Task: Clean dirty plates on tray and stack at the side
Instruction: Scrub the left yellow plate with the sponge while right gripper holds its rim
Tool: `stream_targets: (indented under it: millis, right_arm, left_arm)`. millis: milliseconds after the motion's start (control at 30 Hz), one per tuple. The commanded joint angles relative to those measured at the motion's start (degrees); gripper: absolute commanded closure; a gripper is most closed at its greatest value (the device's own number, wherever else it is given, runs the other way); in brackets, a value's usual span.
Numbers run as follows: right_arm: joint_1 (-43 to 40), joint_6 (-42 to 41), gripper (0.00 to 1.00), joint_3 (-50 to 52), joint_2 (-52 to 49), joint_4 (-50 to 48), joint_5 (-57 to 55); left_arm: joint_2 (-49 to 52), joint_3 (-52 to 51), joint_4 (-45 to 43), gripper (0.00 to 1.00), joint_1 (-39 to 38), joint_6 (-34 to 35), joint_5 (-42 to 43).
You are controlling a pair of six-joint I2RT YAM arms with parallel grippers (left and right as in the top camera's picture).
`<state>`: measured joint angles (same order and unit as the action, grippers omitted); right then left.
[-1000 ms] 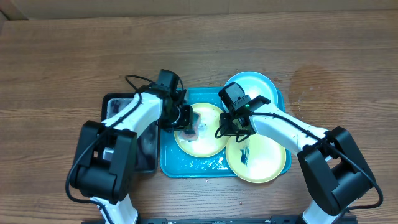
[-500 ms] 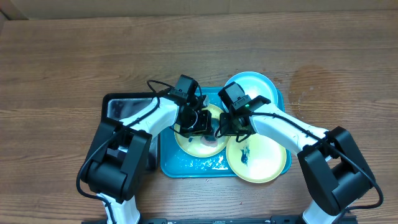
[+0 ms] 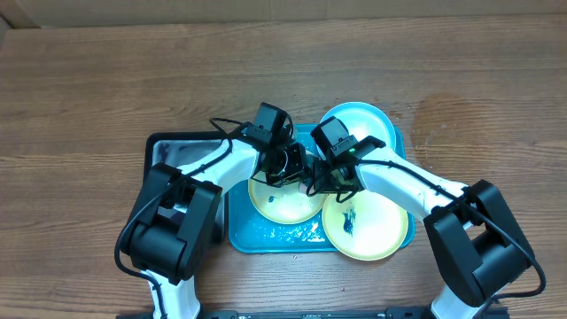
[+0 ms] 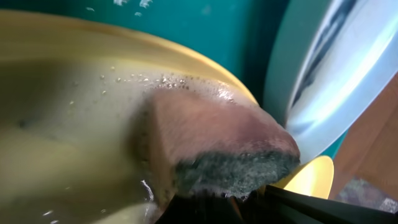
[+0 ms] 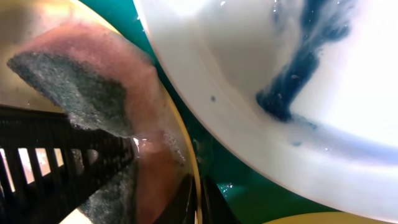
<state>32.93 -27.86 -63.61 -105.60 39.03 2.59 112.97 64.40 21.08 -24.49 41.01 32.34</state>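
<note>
My left hand [image 3: 285, 167] hangs low over the tray [image 3: 266, 239], pinching a pink sponge [image 4: 217, 146] that has a dark scouring face. The sponge is pressed on the wet, bubbly plate [image 3: 282, 206] directly beneath this hand, close to the plate's far rim. My right hand [image 3: 321, 182] sits just beside the left, almost touching it. Its dark fingers show on either side of that plate's rim. I judge that it pinches the rim to steady the plate, though the view is tight.

To scrub well, I should press the sponge flat and sweep small circles from rim to centre. The right hand should grip firmly so the plate does not slide on the slick tray.

A second plate [image 3: 376, 226] lies behind the right hand, toward my body, with a dark smear [image 5: 298, 74] across its white centre. A blue plate [image 3: 368, 120] lies beyond the right hand, at the tray's far corner. A black tray [image 3: 164, 151] lies outboard of the left hand. Nothing is stacked on the table [image 3: 89, 89] yet.
</note>
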Motion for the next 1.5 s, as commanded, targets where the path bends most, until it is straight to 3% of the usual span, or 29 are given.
stream_targets:
  millis: [0, 400, 667, 767, 1000, 1167, 1333, 1467]
  right_arm:
    - [-0.04, 0.15, 0.96, -0.15, -0.81, 0.52, -0.98]
    - [-0.04, -0.48, 0.96, -0.15, -0.81, 0.31, -1.05]
    - [-0.04, -0.48, 0.96, -0.15, -0.81, 0.11, -1.05]
    - [-0.04, -0.46, 0.96, -0.15, -0.81, 0.11, -1.03]
    - [-0.04, -0.44, 0.96, -0.15, -0.81, -0.11, -1.03]
    - [-0.04, -0.44, 0.96, -0.15, -0.81, -0.74, -1.01]
    - [-0.04, -0.42, 0.96, -0.15, -0.81, -0.81, -1.01]
    - [-0.04, -0.42, 0.96, -0.15, -0.81, -0.83, -0.98]
  left_arm:
    - [2.8, -0.42, 2.16, 0.96, 4.61, 1.18, -13.46]
    - [2.73, -0.39, 11.61, 0.96, 10.97, -2.6, -22.51]
    - [2.73, -0.11, 26.47, 0.96, 10.93, -6.03, -32.81]
    - [2.71, -0.11, 29.94, 0.96, 10.93, -10.38, -33.62]
    - [2.71, -0.11, 32.33, 0.96, 9.7, -29.38, -22.29]
    - [2.71, -0.11, 33.11, 0.96, 4.22, -37.07, -12.85]
    - [2.73, -0.11, 34.16, 0.96, -3.54, -37.22, -8.81]
    - [2.71, -0.11, 33.2, 0.96, -6.71, -37.4, -0.39]
